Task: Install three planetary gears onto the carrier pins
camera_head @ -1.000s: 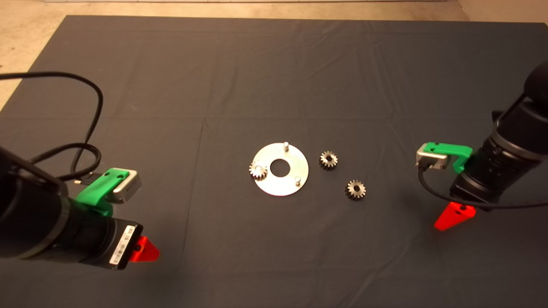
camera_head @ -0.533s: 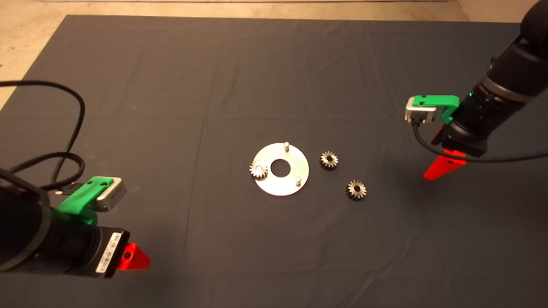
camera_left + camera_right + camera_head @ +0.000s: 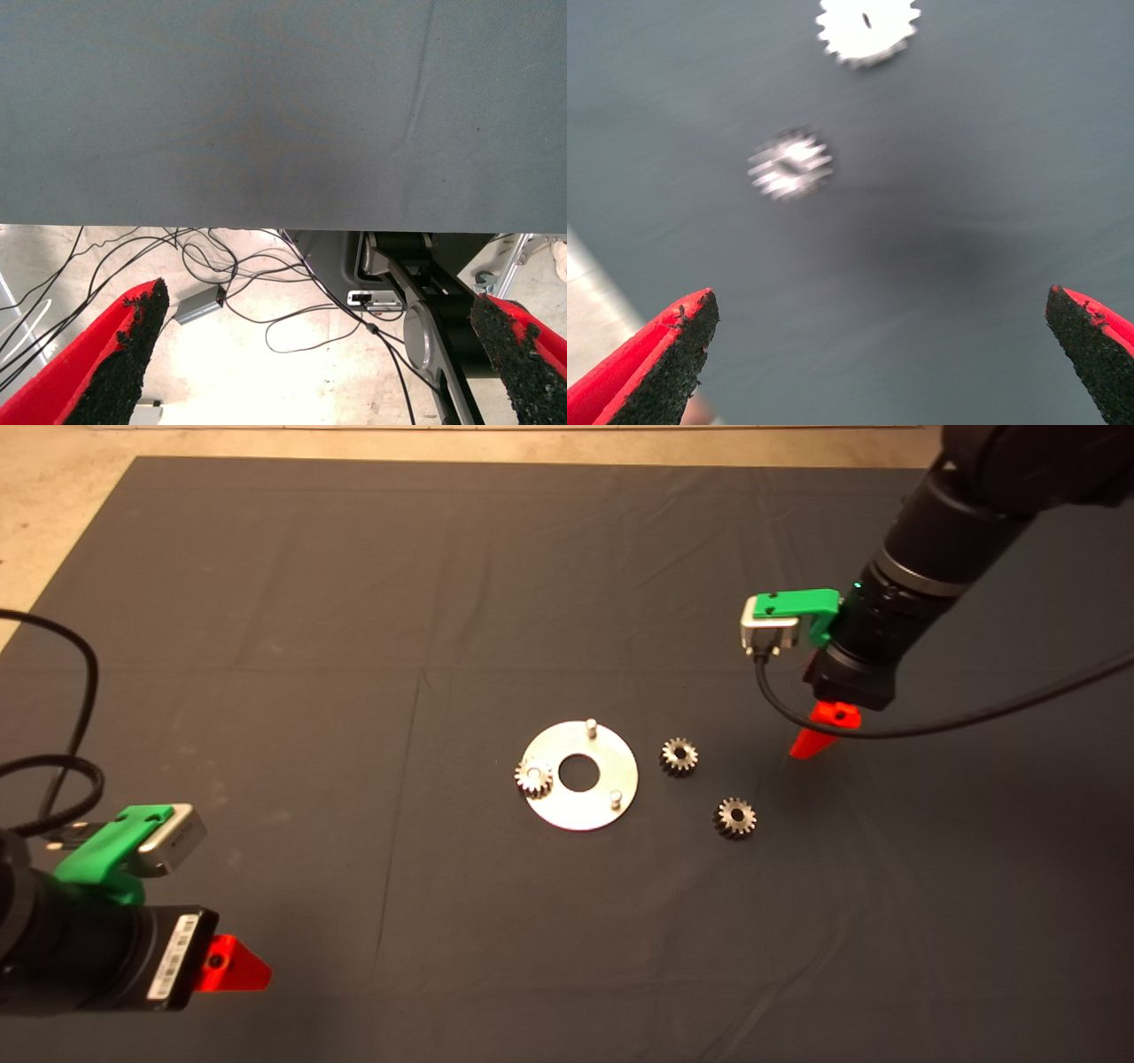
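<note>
Your right gripper (image 3: 811,746) hovers wide open and empty right of the disc (image 3: 580,776) — two loose gears (image 3: 679,756) between them — left gripper (image 3: 232,972) parked, splayed.

Silvery gears (image 3: 679,756) (3), dark mat (image 3: 354,602).

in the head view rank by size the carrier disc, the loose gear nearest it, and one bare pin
1. Carrier disc, largest.
2. Loose gear, much smaller.
3. Bare pin, smallest.
</note>
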